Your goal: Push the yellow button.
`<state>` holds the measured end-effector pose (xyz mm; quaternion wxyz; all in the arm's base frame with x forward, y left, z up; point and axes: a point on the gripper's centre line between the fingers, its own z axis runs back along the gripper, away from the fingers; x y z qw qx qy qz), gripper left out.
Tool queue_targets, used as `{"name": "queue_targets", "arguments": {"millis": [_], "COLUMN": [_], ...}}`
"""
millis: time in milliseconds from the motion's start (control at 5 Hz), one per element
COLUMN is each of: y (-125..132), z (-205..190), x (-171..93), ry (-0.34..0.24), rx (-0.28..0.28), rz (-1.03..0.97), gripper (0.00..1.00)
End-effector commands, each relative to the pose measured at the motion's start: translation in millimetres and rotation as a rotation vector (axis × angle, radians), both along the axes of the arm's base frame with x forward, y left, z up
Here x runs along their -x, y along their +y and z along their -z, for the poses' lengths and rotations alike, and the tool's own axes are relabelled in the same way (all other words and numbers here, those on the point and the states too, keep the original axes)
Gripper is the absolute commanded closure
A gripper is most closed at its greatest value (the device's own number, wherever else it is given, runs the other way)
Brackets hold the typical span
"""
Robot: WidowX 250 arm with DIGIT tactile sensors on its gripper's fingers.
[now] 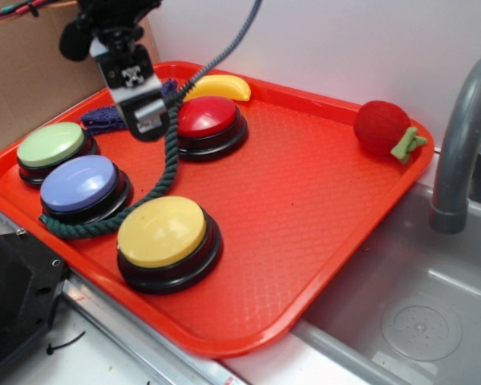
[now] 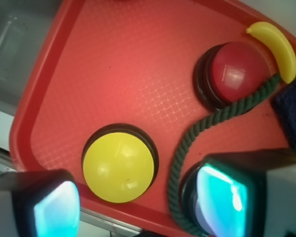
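On the far left of the red tray [image 1: 321,200] sat the green button [image 1: 51,146], and just nearer, the blue button [image 1: 82,184]. A dark green rope [image 1: 164,180] curled round the blue one's near side and ran up toward the far edge. Above it hung the gripper [image 1: 148,120], up in the air over the rope and a dark blue cloth [image 1: 104,119], touching no button; in the wrist view its two fingers [image 2: 49,207] stood well spread, nothing between them. And there was the yellow button [image 1: 164,233], near edge of the tray, right of the blue one, clear of the gripper. Farther back, the red button [image 1: 210,120], rope touching its left side, a yellow banana [image 1: 220,87] just beyond. Far right corner: a red plush strawberry [image 1: 382,127]. Off the tray, a grey faucet [image 1: 461,144] over the sink [image 1: 417,313].
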<state>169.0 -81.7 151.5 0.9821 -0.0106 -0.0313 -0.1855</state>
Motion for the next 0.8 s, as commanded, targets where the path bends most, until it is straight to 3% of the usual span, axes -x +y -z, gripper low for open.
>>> {"name": "queue_targets", "arguments": {"millis": [0,400,600], "y": [-9,-13,-12], "z": [-25,-34,-42], "x": [-4,-3,3], "ry": [-0.051,-0.057,-0.086], "rx": [0.017,0.019,-0.074], "rz": [-0.007,0.012,0.031], "gripper": [0.00,0.00,0.00]}}
